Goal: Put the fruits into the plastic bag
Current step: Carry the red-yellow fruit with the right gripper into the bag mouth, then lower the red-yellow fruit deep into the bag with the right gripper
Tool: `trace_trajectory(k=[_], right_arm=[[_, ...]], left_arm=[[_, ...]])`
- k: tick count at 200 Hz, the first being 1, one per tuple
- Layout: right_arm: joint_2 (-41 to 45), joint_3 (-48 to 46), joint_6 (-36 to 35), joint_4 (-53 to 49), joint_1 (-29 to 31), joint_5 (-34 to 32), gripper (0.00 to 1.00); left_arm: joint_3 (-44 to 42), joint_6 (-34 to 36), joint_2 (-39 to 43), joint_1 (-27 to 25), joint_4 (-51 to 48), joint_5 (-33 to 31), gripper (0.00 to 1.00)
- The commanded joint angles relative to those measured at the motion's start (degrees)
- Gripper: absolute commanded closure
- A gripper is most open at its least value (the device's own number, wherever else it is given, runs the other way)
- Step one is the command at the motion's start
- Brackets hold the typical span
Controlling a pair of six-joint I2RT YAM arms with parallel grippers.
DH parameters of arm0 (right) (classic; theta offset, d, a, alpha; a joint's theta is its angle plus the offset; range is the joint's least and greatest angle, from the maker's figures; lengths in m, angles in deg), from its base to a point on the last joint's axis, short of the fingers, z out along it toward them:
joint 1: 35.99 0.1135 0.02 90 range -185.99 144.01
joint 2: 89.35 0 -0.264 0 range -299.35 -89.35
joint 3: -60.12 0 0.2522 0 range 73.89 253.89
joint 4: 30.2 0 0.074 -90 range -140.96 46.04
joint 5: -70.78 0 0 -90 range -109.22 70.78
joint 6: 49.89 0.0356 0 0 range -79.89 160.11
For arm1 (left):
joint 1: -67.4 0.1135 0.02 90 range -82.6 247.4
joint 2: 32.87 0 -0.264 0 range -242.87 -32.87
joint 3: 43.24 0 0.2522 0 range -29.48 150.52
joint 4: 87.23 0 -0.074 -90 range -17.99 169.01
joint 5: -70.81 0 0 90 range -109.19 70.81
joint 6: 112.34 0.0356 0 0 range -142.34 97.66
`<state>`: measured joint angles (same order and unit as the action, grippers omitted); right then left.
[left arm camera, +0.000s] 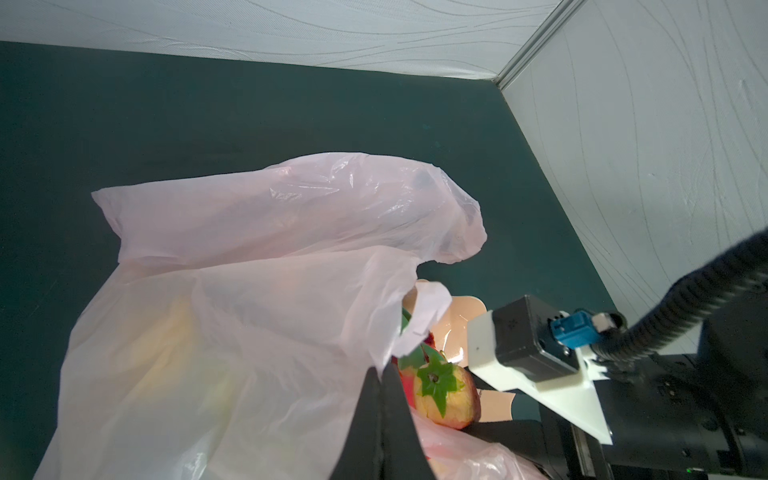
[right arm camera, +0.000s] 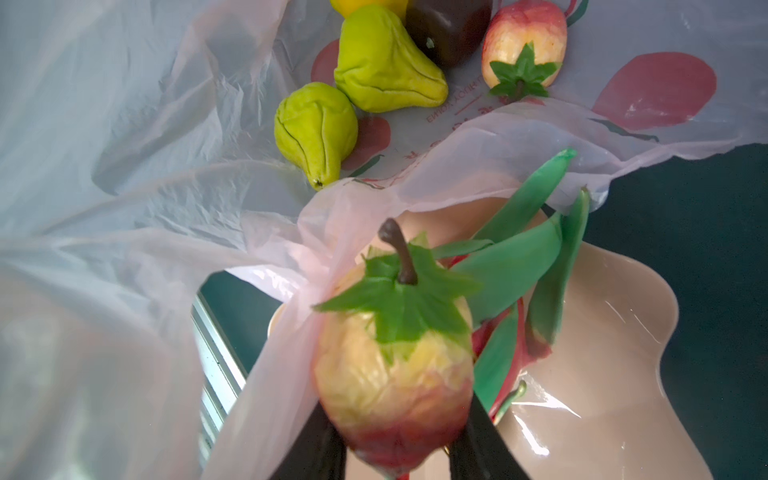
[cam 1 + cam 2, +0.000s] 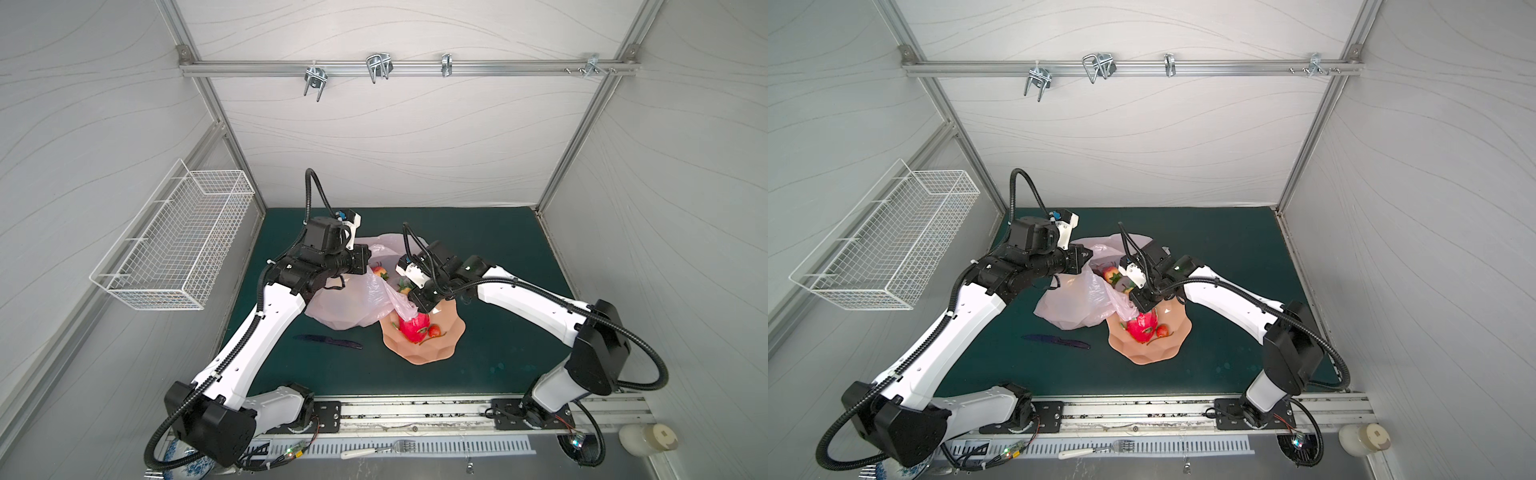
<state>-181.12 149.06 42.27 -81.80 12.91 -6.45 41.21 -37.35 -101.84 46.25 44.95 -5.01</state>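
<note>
The pale-pink plastic bag (image 3: 353, 303) (image 3: 1075, 303) lies mid-mat with its mouth open. My left gripper (image 3: 368, 259) (image 1: 382, 374) is shut on its upper edge. In the right wrist view two green fruits (image 2: 386, 66) (image 2: 318, 129), a dark fruit (image 2: 449, 25), a lemon (image 2: 365, 4) and a strawberry (image 2: 523, 45) lie inside. My right gripper (image 3: 428, 313) (image 2: 395, 440) is shut on a second strawberry (image 2: 390, 365) (image 3: 434, 331) at the peach bowl (image 3: 428, 353). A bag handle drapes against this strawberry. The dragon fruit (image 3: 412, 326) (image 3: 1142, 326) sits in the bowl beside it.
A dark purple knife (image 3: 328, 340) lies on the green mat in front of the bag. A white wire basket (image 3: 178, 245) hangs on the left wall. Metal hooks (image 3: 378, 66) hang from the back rail. A fork (image 3: 378, 449) rests beyond the table's front edge.
</note>
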Motion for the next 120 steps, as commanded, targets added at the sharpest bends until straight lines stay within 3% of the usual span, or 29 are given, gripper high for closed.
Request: trace_trajectory(k=[1, 49, 120], right_arm=[[-1.82, 2.64, -0.23, -1.05, 0.32, 4.31, 0.89], [-6.58, 8.81, -0.75, -4.08, -1.11, 7.80, 0.89], [-7.90, 11.63, 1.50, -5.77, -8.74, 15.68, 0.89]], left_arm=[[2.70, 0.32, 0.34, -0.29, 1.26, 0.48, 1.00], [0.69, 1.27, 1.99, -0.47, 1.12, 1.39, 1.00], [-0.67, 2.00, 3.23, -0.47, 0.27, 0.84, 1.00]])
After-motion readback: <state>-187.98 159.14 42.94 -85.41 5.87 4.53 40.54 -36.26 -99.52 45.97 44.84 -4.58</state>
